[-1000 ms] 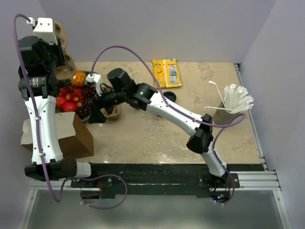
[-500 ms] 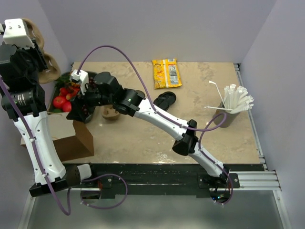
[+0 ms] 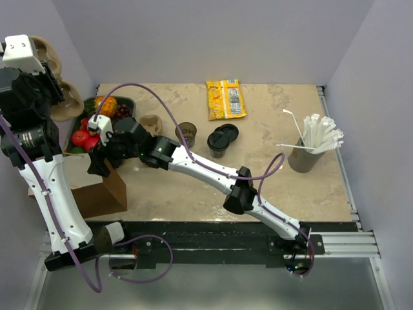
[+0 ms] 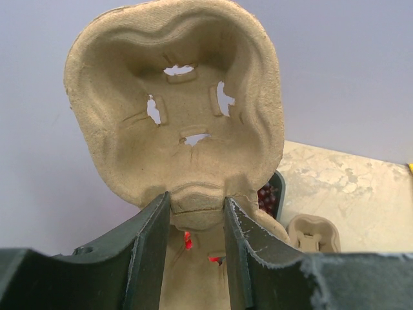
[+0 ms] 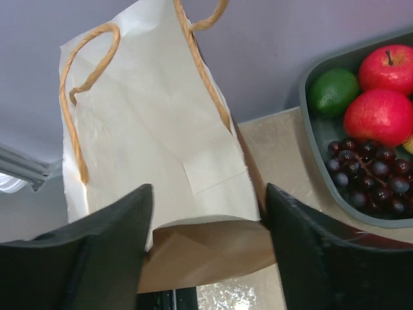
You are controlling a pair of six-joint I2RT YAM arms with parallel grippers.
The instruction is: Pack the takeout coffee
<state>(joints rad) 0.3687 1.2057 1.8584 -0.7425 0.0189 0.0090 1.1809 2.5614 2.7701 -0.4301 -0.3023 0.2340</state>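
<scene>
Aloft, left fingers (image 4: 148,258) pinch the cup carrier (image 4: 174,129); right fingers (image 5: 310,258), spread, face the paper bag (image 5: 155,148) beside the fruit tray (image 5: 317,152).

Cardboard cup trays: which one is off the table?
The large cup tray, pinched in the left gripper, is in the air; the small cup tray lies on the table beside the fruit tray.

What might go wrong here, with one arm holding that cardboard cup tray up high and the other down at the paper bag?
The left gripper pinches the cup tray by just a narrow bit, up high, so it may slip or twist loose. The right gripper stands open at the thin paper bag, which may crumple or slide when grabbed. The fruit tray close beside might get bumped.
</scene>
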